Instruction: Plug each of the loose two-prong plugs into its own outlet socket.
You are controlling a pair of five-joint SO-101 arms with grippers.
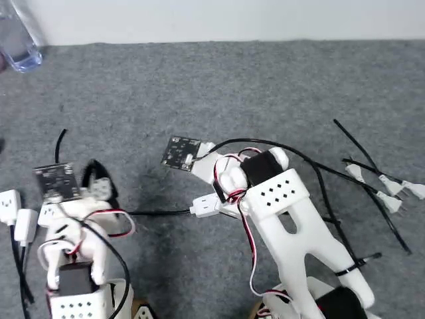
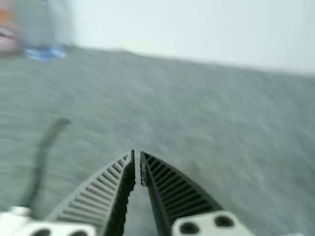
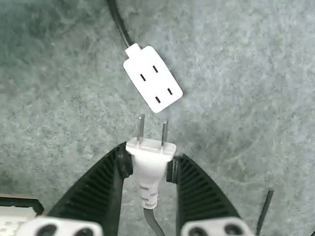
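Right gripper [image 3: 148,161] is clamping a white two-prong plug [image 3: 147,173], with the prongs aiming at the outlet socket [image 3: 152,84], close but not touching. Left gripper [image 2: 138,162] is sitting pinched together on nothing. Spare plugs [image 1: 388,184] are lying at 3 o'clock from the socket.

A: Colour of the plug [image 3: 149,169]?
B: White, silver prongs, black cord. The socket [image 3: 152,77] is white too, dark slots.
A: Grippers?
B: The right gripper [image 3: 148,162] is black, ribbed; the left gripper [image 2: 137,156] same (white at the base).
A: Rest?
B: The table [image 1: 265,86] is mottled grey. The right arm [image 1: 292,212] is white, its wires [image 1: 247,226] red and black. The loose plugs [image 1: 392,189] are white on black cords.
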